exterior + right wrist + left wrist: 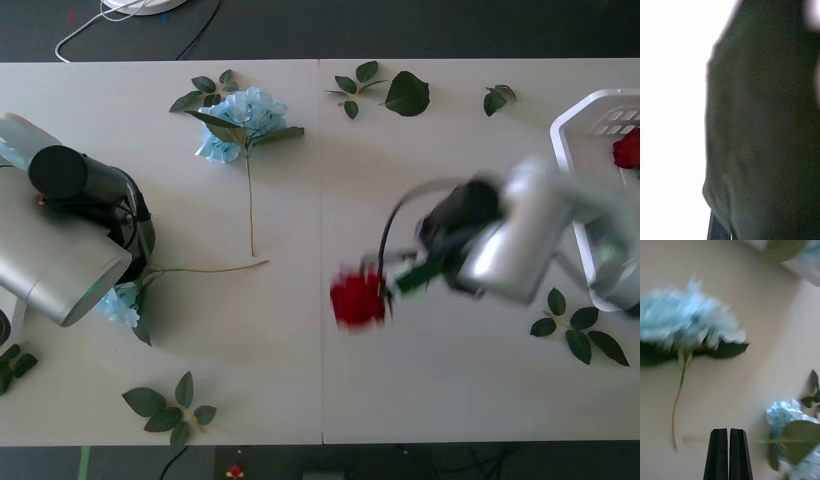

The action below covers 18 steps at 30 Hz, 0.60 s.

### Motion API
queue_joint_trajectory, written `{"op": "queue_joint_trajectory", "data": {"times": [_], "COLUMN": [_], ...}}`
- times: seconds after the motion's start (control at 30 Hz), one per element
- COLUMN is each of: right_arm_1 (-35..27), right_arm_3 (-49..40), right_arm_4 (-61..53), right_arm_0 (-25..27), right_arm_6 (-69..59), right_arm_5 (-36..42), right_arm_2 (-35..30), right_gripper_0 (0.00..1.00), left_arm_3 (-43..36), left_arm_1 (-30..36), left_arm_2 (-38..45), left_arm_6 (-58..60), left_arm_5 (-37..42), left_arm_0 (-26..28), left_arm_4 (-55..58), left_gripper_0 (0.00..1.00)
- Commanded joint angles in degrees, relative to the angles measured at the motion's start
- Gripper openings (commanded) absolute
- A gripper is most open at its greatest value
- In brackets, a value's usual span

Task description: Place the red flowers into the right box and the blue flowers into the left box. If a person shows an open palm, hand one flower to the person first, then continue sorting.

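One red rose [357,297], bloom leftward, stem crosswise in the right gripper [408,276].

I count two red roses [357,297], three blue flowers [243,120], two white baskets [580,120], and six loose leaf sprigs [170,407] on my table [300,380]

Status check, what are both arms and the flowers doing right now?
Right gripper carrying deep red rose above table. Left gripper shut, empty, near pale blue hydrangea. Path to white basket open.
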Motion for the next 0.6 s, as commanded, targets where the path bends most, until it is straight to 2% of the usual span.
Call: {"op": "queue_joint_trajectory", "data": {"times": [0.03, 0.13, 0.27, 0.3, 0.33, 0.43, 0.47, 0.6], "right_arm_1": [-6.13, -9.73, -14.92, -16.94, -18.44, -21.51, -22.48, -24.15], "right_arm_3": [-2.92, -2.92, -2.83, -2.83, -2.39, -0.20, 1.38, 8.15], "right_arm_4": [-4.64, -6.31, -6.40, -6.75, -7.37, -9.39, -10.44, -12.11], "right_arm_0": [-1.05, -1.05, -0.79, -0.79, -0.61, -0.52, -0.52, -0.52], "right_arm_6": [-8.93, -19.04, -34.42, -40.31, -46.11, -57.80, -62.54, -73.62], "right_arm_5": [3.12, 5.32, 6.11, 6.20, 6.55, 6.99, 7.17, 7.17], "right_arm_2": [-10.36, -15.10, -16.77, -16.77, -16.77, -16.77, -16.77, -16.77], "right_gripper_0": [0.00, 0.00, 0.00, 0.00, 0.00, 0.00, 0.00, 0.00], "left_arm_3": [-2.99, -2.90, -1.58, -0.17, 1.32, 5.10, 6.86, 10.90], "left_arm_1": [1.60, 1.16, 0.46, 0.11, -0.42, -1.03, -1.21, -1.39], "left_arm_2": [1.65, 1.65, 1.39, 0.86, 0.25, -0.90, -0.98, -1.77], "left_arm_6": [-5.72, -2.73, -2.46, -2.46, -2.46, -2.29, -2.29, -2.46], "left_arm_5": [-0.58, -0.67, -2.25, -3.92, -5.59, -9.46, -11.13, -14.73], "left_arm_0": [0.90, 0.90, 1.07, 1.25, 1.43, 1.43, 1.43, 1.34], "left_arm_4": [4.50, 6.96, 8.72, 8.54, 7.75, 6.17, 6.17, 6.08], "left_gripper_0": [0.00, 0.01, 0.01, 0.08, 0.39, 0.72, 0.78, 0.80]}}
